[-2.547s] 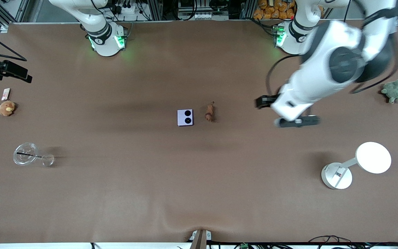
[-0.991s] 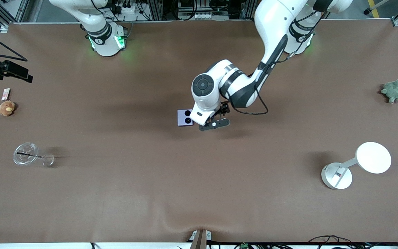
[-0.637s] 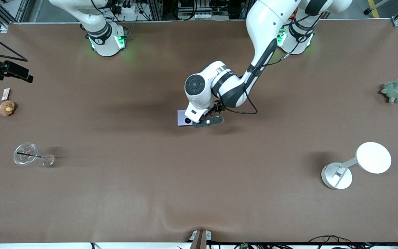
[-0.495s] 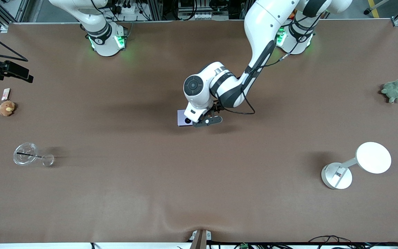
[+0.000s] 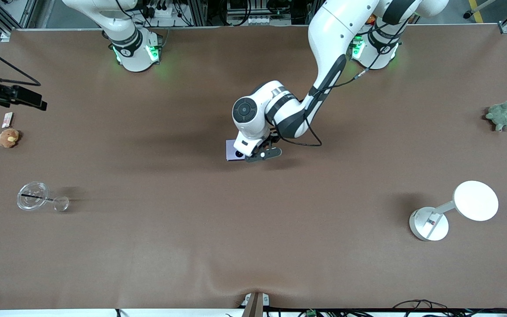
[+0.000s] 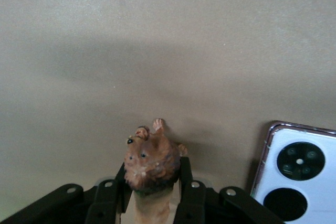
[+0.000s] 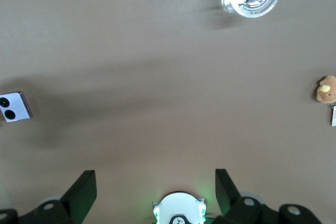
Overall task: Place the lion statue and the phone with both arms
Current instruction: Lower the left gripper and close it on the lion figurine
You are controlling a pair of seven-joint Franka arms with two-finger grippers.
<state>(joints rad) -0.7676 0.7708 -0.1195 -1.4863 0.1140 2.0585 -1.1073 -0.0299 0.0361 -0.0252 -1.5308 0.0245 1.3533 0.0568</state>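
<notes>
The lion statue is a small reddish-brown figure, and its mane end sits between my left gripper's fingers. My left gripper is shut on it, low over the table's middle. In the front view the left hand hides the lion. The phone is pale lavender with two black camera circles and lies flat on the table right beside the lion, toward the right arm's end. It also shows in the left wrist view and the right wrist view. My right gripper is open, empty and held high.
A round brown plush toy and a clear glass dish lie at the right arm's end. A green plush toy and a white lamp are at the left arm's end. The brown table mat is bare nearer the front camera.
My left arm swung in from the left arm's end of the table, came down over the lion and edged toward the phone. The lion and the phone have stayed in place.
</notes>
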